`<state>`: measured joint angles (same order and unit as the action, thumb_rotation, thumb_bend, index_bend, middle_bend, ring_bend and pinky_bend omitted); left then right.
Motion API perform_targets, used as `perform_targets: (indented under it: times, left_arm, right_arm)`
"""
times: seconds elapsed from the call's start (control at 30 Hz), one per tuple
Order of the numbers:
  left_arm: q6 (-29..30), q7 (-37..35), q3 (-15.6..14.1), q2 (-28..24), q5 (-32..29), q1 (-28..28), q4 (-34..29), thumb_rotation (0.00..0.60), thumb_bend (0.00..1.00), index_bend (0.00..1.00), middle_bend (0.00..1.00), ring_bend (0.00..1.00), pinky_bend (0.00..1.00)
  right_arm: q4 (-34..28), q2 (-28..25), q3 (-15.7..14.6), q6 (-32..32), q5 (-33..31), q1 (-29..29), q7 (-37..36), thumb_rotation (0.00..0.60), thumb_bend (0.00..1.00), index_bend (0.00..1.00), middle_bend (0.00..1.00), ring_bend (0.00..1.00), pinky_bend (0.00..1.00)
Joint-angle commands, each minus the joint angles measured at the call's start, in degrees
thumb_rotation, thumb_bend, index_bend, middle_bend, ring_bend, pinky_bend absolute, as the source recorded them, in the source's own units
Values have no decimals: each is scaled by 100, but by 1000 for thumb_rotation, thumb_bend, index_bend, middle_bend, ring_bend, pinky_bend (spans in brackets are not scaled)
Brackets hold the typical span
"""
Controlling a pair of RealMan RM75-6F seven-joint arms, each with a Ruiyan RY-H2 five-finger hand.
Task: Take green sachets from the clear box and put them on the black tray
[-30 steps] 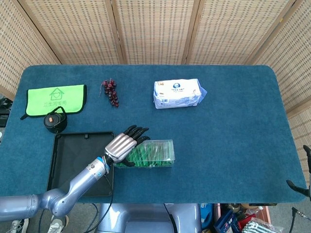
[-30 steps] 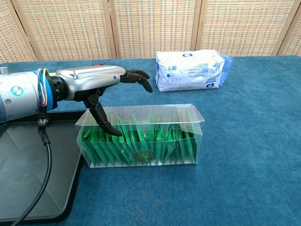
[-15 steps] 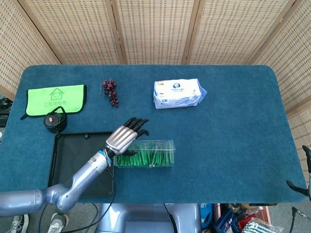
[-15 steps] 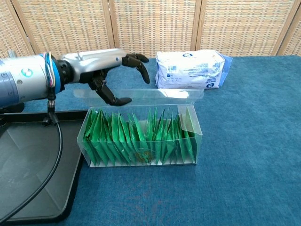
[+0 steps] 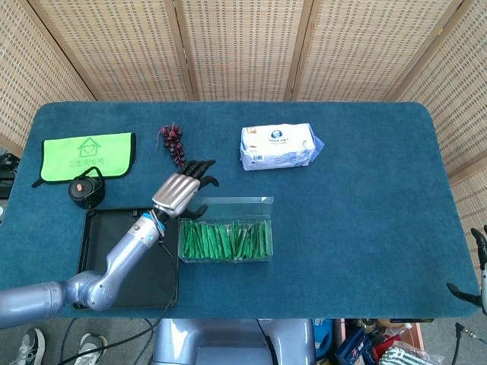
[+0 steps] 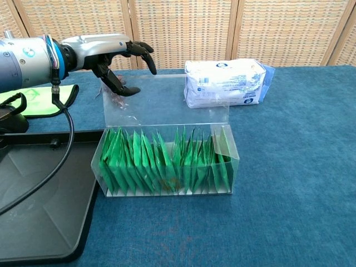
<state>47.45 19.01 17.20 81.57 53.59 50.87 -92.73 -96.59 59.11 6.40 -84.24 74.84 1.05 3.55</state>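
Observation:
The clear box sits near the table's front, packed with several upright green sachets. Its lid stands raised along the far side. My left hand hovers at the lid's upper left corner, thumb touching the lid and fingers spread above its edge, holding nothing. From the head view, this left hand is just behind the box's left end. The black tray lies left of the box with no sachets on it. Only dark tips of my right hand show at the right edge.
A white tissue pack lies behind the box. Dark grapes, a green cloth and a small black teapot occupy the back left. Woven screens wall the far side.
My left hand rose and moved back from the box's left end, swinging the lid from flat to upright. The sachets are now uncovered.

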Motion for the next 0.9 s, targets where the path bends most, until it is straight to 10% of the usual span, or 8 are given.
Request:
perform_targets:
  times: [0.03,0.43,0.9]
  left_arm:
    - [-78,-105,3,-49,-123,37,114,600,409,293,0,0,0]
    - [-261,-506,-128,-220,-113,84,345,600,413,273,0,0,0]
    - [-371,-1988,-895,-469,2874,10,456,600,352,347,0,0,0]
  right_arm:
    - [6,18,-6,36,-21,-20,43,600,0,0,0,0,0]
    - [-22,45,-18,79,-67,-49,127,600,0,0,0,0,0]
    - [-44,4,-18,39,-64,-30,67,600,0,0,0,0,0]
